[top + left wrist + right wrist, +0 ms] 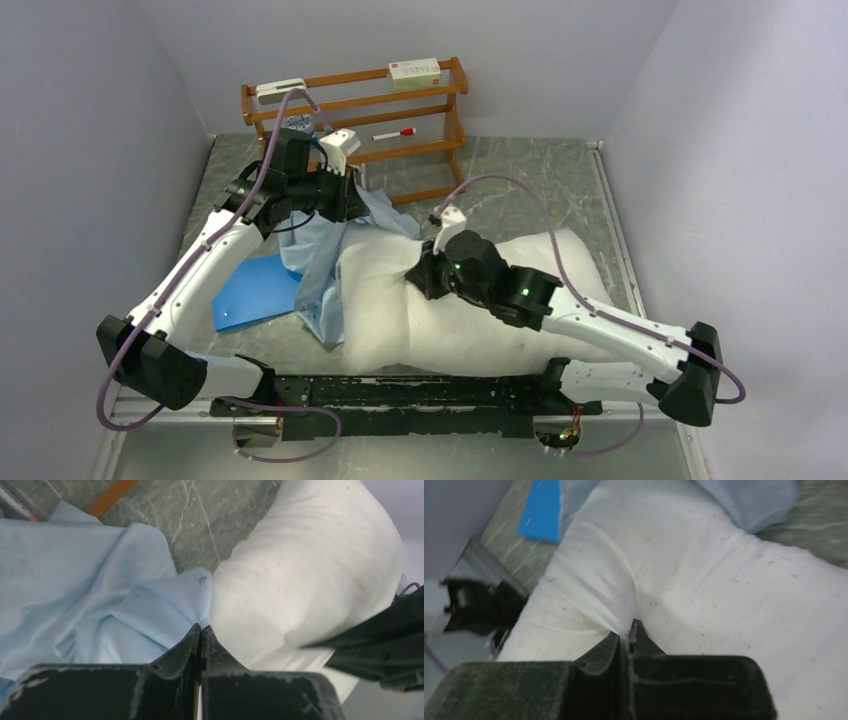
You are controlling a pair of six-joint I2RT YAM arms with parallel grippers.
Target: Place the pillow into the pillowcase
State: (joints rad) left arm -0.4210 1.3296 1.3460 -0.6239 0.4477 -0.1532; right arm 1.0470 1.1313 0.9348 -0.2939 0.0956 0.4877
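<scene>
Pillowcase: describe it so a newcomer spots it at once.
Find the big white pillow on the table. Bunched at its left end, toward the wooden rack, is the pillowcase. It is pale blue, thin and wrinkled, unlike the flat, brighter-blue sheet beside it.

The white pillow [395,315] is showing faint grey speckles; the pillowcase [310,258] is showing plain sky-blue, the tabletop [530,180] grey, white-veined.

My right gripper [629,629] sits low in the centre, its two black fingers pressed together on a pinched fold of the pillow [724,605]. The pillow's white, faintly speckled cloth fills most of the view and creases toward my fingertips. The light blue pillowcase [749,500] lies against its upper edge. At upper left, a bright blue flat sheet [541,510] rests on the grey marbled table [499,540].
</scene>
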